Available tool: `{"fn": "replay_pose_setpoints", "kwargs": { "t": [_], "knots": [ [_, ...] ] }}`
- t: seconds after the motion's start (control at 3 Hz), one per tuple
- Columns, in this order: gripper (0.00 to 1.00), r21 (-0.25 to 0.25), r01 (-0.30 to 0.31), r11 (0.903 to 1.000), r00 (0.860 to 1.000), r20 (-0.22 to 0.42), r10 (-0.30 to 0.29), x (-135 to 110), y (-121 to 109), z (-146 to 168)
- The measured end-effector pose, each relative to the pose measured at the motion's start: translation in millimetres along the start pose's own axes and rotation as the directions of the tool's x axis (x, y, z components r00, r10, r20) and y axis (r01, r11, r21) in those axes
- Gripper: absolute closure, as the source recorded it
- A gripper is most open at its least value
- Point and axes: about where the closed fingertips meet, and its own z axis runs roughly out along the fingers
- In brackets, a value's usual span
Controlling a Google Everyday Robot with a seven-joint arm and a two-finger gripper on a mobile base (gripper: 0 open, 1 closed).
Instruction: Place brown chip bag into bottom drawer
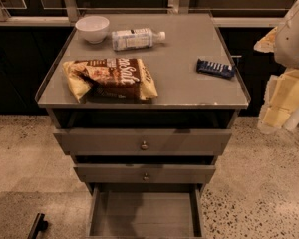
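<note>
The brown chip bag (111,77) lies flat on the front left of the grey cabinet top (189,91), dark brown in the middle with pale yellow ends. The bottom drawer (144,215) is pulled open below the two upper drawers, and its grey interior holds nothing. My gripper (281,106) hangs on the white arm at the right edge of the view. It is beside the cabinet, above its top, and well away from the bag. It holds nothing that I can see.
A white bowl (92,28) and a plastic bottle (137,38) lying on its side are at the back of the top. A small dark blue wrapped bar (216,67) lies on the right. The top drawer (143,142) and middle drawer (144,174) are shut. A dark object (37,226) lies on the floor at the lower left.
</note>
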Motion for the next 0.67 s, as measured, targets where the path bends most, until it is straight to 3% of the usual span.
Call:
{"fn": "replay_pose_setpoints", "kwargs": {
  "t": [0.67],
  "knots": [
    [0.00, 0.008, 0.009, 0.9999, 1.000, 0.022, -0.009, -4.1, -2.6, 1.4]
  ]
}}
